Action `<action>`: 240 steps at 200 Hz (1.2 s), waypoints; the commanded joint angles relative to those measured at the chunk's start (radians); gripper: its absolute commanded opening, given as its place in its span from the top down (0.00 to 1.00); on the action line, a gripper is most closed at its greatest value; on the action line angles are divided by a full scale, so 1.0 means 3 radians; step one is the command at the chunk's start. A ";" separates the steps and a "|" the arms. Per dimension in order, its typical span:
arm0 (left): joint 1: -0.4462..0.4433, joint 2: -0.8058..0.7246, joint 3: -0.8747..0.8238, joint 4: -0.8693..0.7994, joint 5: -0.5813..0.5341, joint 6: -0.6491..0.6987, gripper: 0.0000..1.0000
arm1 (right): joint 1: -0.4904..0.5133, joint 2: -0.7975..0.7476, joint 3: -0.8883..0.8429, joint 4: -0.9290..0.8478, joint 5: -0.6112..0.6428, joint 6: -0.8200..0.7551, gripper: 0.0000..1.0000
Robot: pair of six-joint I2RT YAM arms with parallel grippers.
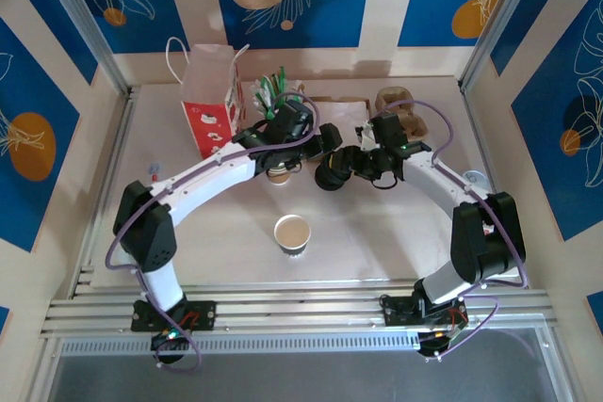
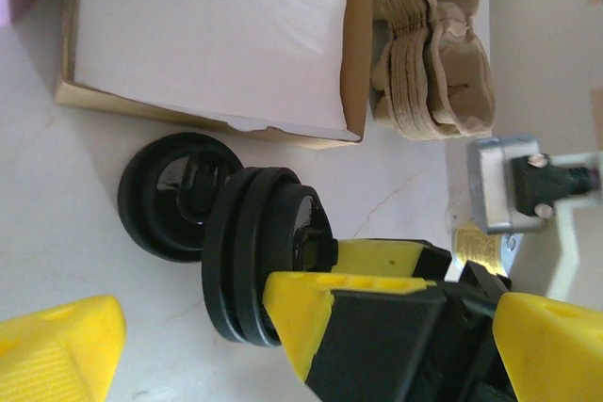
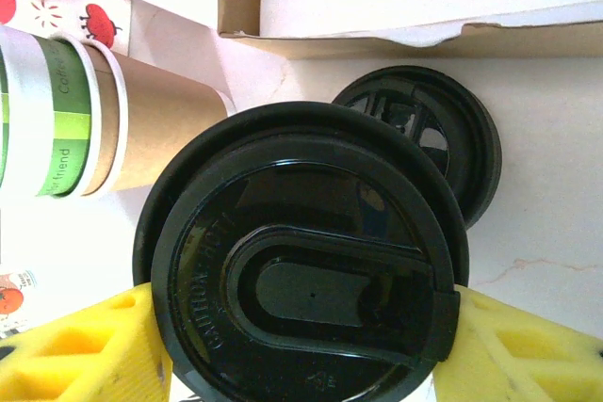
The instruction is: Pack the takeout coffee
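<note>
Two stacked black lids sat clamped rim-to-rim in the right tool, w/ a spare lid lying flat on the surface just behind it. Close by, the left tool was spread wide, holding nothing.

Step looked like lidding: lids in grip, not yet on a cup. Next move prob. called for taking one lid with the left tool while the right stayed put, only then carrying a lid to the open cup near centre, keeping it level, centring it on the rim, then pressing down w/o tipping the cup.

That cup's inside looked tan; couldn't tell if filled. A sleeved cup stood beside the bag; bag's inside was hidden. The box held white paper, w/ carriers stacked next to it.
</note>
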 commanded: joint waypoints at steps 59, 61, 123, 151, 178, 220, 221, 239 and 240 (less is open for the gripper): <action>-0.0045 0.0200 -0.0212 0.0792 0.0124 -0.0859 0.00 | -0.0011 -0.0087 -0.0162 0.0177 -0.0065 0.0090 0.39; -0.0048 0.0205 -0.0217 0.0804 0.0125 -0.0866 0.00 | -0.0008 -0.0087 -0.0164 0.0180 -0.0065 0.0094 0.39; -0.0071 0.0253 -0.0331 0.0933 0.0045 -0.1087 0.00 | -0.0009 -0.0174 -0.0231 0.0267 -0.0053 0.0119 0.39; -0.0071 0.0296 -0.0401 0.1033 0.0066 -0.1179 0.00 | -0.0005 -0.0190 -0.0269 0.0301 -0.0060 0.0121 0.39; -0.0080 0.0343 -0.0455 0.1129 0.0083 -0.1246 0.00 | -0.0005 -0.0197 -0.0290 0.0320 -0.0067 0.0116 0.39; -0.0079 0.0394 -0.0441 0.1213 0.0094 -0.1305 0.00 | -0.0006 -0.0197 -0.0302 0.0340 -0.0077 0.0118 0.39; -0.0083 0.0396 -0.0438 0.1212 0.0094 -0.1302 0.00 | -0.0006 -0.0199 -0.0303 0.0338 -0.0077 0.0120 0.39; -0.0084 0.0433 -0.0415 0.1214 0.0102 -0.1298 0.00 | 0.0002 -0.0195 -0.0297 0.0347 -0.0087 0.0121 0.39; -0.0085 0.0433 -0.0417 0.1215 0.0101 -0.1299 0.00 | 0.0001 -0.0195 -0.0297 0.0347 -0.0090 0.0121 0.39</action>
